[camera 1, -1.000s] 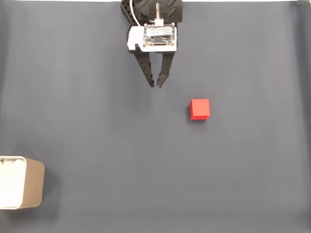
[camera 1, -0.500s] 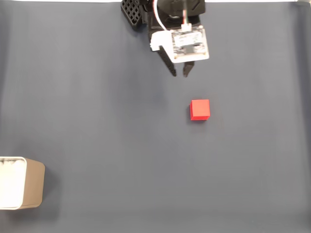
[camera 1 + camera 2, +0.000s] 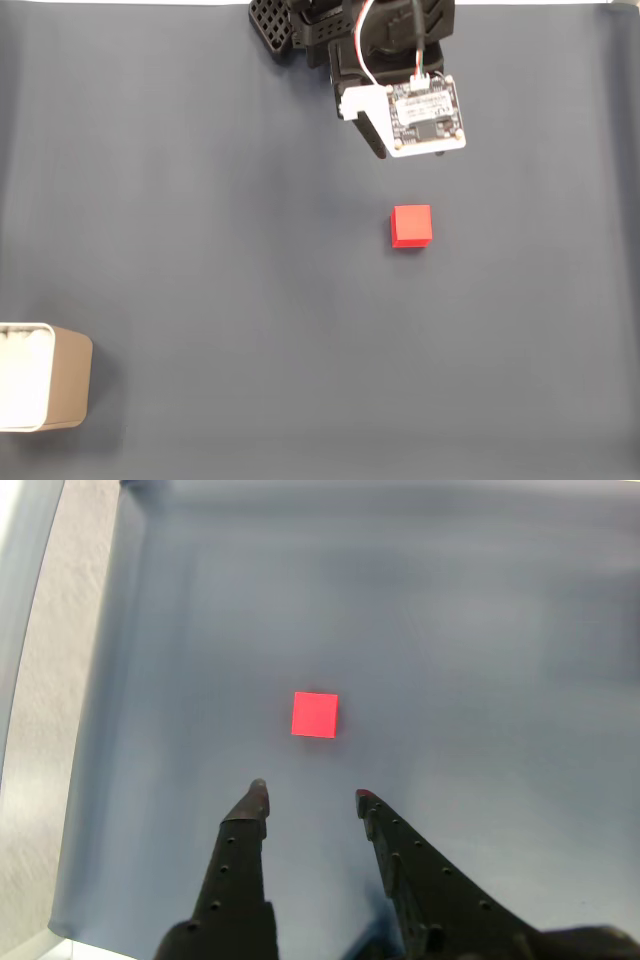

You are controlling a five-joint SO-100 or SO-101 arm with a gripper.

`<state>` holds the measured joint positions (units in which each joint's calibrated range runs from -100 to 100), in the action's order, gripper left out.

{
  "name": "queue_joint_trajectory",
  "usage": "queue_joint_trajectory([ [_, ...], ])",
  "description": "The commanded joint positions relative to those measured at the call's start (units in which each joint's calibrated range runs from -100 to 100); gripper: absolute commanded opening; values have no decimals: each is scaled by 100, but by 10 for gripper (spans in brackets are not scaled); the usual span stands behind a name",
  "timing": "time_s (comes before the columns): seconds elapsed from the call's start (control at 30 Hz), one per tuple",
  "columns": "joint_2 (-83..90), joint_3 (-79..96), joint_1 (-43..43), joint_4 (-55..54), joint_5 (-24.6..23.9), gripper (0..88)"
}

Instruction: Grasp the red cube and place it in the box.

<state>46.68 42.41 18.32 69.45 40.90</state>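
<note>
The red cube [image 3: 411, 226] lies alone on the dark mat, right of centre in the fixed view. My arm reaches in from the top edge, and its white wrist board [image 3: 425, 115] hangs just behind the cube and covers most of the fingers. In the other view my gripper [image 3: 312, 791] is open, its two black fingertips [image 3: 258, 786] apart and empty, with the red cube [image 3: 315, 714] a short way ahead of the gap. The box [image 3: 72, 380], tan with a white inside, stands at the lower left edge of the fixed view, far from cube and gripper.
A dark grey-blue mat [image 3: 220, 250] covers the whole work surface. In the other view its left edge [image 3: 105, 730] meets a pale tabletop [image 3: 45, 730]. Wide bare mat lies between the cube and the box.
In the fixed view the gripper has swung from the top centre to the right, ending just behind the cube. Its fingers, plainly seen before, are now mostly under the wrist board.
</note>
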Motion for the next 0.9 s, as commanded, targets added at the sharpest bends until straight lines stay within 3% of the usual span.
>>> queue_joint_trajectory([
  [0.0, -144, -354, 57, 6, 83, 245],
  [0.4, -604, -418, 21, -355, 176, 329],
  [0.87, -1288, -317, -28, -986, 234, 364],
])
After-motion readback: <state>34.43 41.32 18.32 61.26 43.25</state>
